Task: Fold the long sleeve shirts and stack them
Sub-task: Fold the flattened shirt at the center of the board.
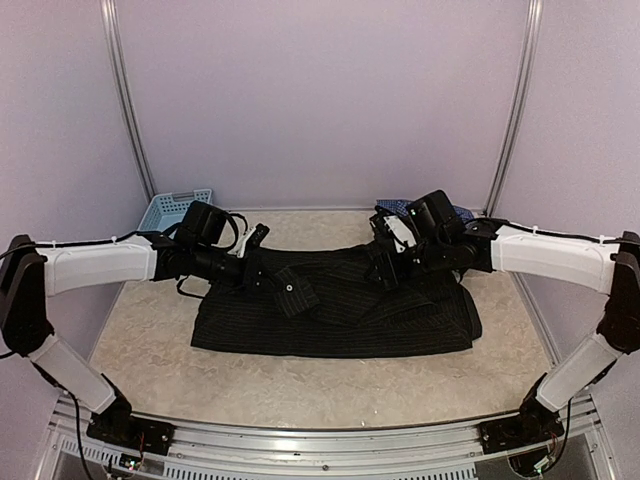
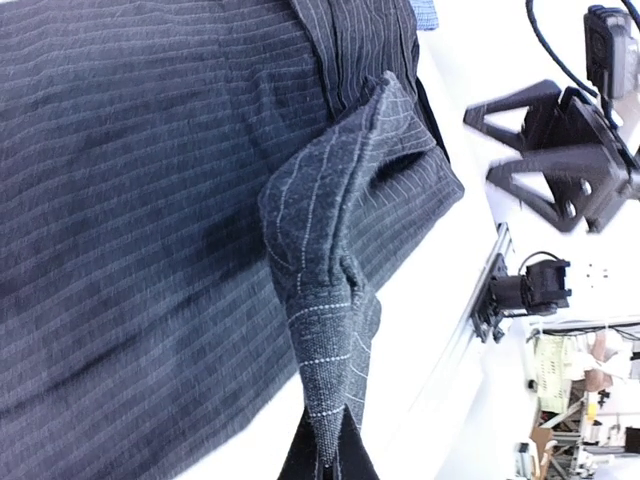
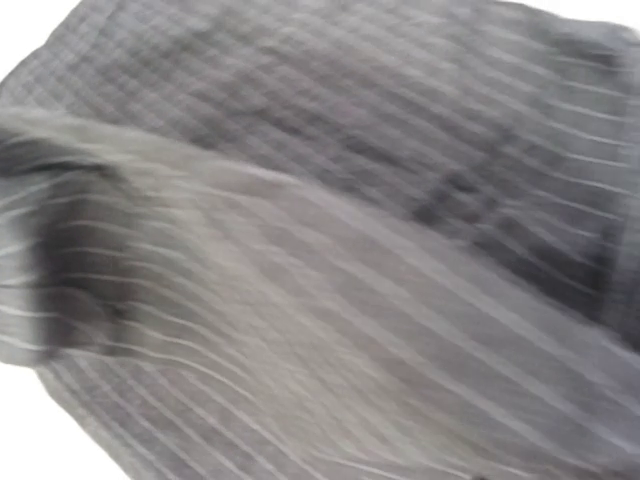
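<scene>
- Centrally, the black pinstriped shirt lay across the table, folded into a wide, flat band. Its long edges ran left to right.
- The left gripper reached in over the shirt's upper left part. Its jaws were closed tight on a cuff-like flap of the shirt.
- In the left wrist view that flap stood up off the flat cloth as a creased ridge. It narrowed to the pinch at the bottom of the picture.
- The right gripper hung over the shirt's upper right part. From the left wrist camera its dark fingers showed spread apart, with a pale gap and no cloth between them, though they were blurred.
- The right wrist view was filled with blurred striped cloth, and its own fingers could not be made out.
- A light blue basket sat at the far left corner, behind the left arm.
- Something blue showed behind the right arm, mostly hidden. What it was could not be told.
</scene>
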{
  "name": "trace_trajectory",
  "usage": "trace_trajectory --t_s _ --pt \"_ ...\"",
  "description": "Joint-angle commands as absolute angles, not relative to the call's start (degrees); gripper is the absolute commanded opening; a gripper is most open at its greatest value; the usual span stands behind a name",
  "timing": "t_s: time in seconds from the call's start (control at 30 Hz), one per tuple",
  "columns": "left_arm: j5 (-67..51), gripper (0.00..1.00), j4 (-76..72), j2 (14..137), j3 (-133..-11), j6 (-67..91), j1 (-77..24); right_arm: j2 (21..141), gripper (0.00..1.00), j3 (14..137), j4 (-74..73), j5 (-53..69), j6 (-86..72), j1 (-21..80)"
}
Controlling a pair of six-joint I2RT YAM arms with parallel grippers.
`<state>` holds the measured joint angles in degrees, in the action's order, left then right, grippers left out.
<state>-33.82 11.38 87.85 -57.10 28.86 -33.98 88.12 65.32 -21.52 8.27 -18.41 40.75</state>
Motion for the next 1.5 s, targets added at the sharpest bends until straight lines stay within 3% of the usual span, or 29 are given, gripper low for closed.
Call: trace_trajectory --t_s 0.0,0.33,0.77,1.13,1.47 --pt "-38.0 0.0 19.1 83.6 -56.9 29.4 -32.5 84.9 0.59 62.2 -25.9 5.6 -16.7 37.9" --pt "-47.1 0.0 12.8 76.9 -55.1 42.4 -30.6 83.5 0.59 58.4 -25.7 2.0 -15.3 35.6" --pt "-56.7 0.0 -13.9 70.2 -45.0 69.9 -28.2 87.4 0.59 55.2 -22.7 -2.4 -13.7 35.2" --pt "-57.4 0.0 -12.9 68.3 -40.1 72.4 -23.1 86.8 0.58 52.6 -23.6 -3.3 -13.7 35.2" --pt "-57.4 0.0 -1.3 71.9 -39.1 59.6 -15.9 84.1 0.58 48.7 -22.6 1.3 -14.4 35.2"
